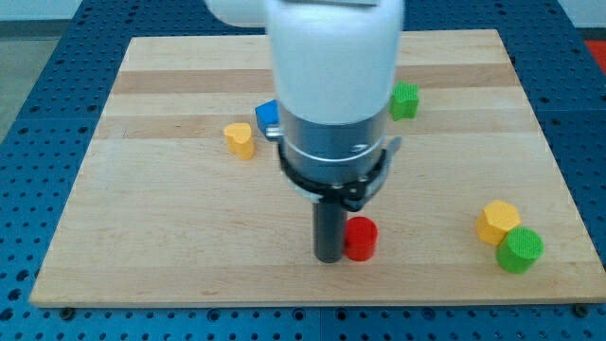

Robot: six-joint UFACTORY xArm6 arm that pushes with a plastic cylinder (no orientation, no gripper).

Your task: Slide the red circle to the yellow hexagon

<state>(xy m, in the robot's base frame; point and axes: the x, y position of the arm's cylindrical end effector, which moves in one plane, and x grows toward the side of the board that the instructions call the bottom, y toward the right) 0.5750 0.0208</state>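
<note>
You see the wooden board (142,237) filling most of the view, with the arm (331,85) coming down over its middle. My tip (329,257) sits just to the view's left of the red circle (360,238), touching or nearly touching it; there are no fingers here, only a rod. Far to the red circle's right lies the yellow hexagon (496,222), with a green circle (520,250) touching it. Above the red circle, a green block (405,99) sits to the right, a blue block (267,116) to the left, and a yellow block (240,138) further left.
</note>
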